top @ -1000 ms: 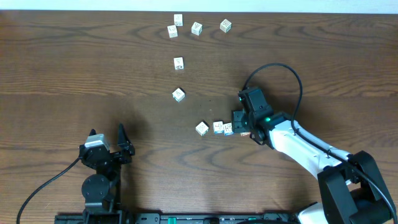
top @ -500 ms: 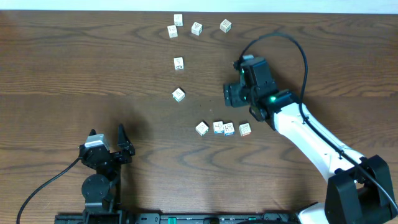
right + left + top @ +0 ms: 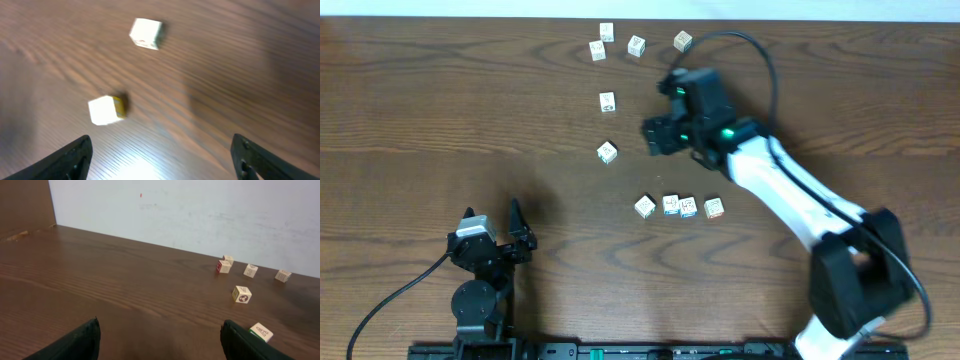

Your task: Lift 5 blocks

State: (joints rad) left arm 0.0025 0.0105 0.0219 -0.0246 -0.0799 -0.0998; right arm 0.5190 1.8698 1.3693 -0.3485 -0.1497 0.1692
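Observation:
Several small white blocks lie on the brown table. A row of them sits mid-table, from one block [image 3: 645,206] to another [image 3: 714,208]. Two single blocks [image 3: 607,152] [image 3: 607,101] lie further back, and a cluster [image 3: 636,45] lies by the far edge. My right gripper [image 3: 653,137] hovers open and empty, just right of the single blocks. Its wrist view shows two blocks [image 3: 106,109] [image 3: 146,33] ahead of the wide-open right gripper [image 3: 162,160]. My left gripper [image 3: 492,215] rests open at the near left, holding nothing; in its own view the left gripper [image 3: 160,340] faces distant blocks [image 3: 242,294].
A white wall [image 3: 200,215] rises behind the table's far edge. The right arm [image 3: 790,190] stretches diagonally over the right half of the table, its black cable [image 3: 760,50] looping above. One block [image 3: 261,331] lies just beyond my left gripper's right finger.
My right gripper opened, left a block at the right end of the middle row, and moved away to the far side and slightly left, toward the single blocks. The left arm stayed still.

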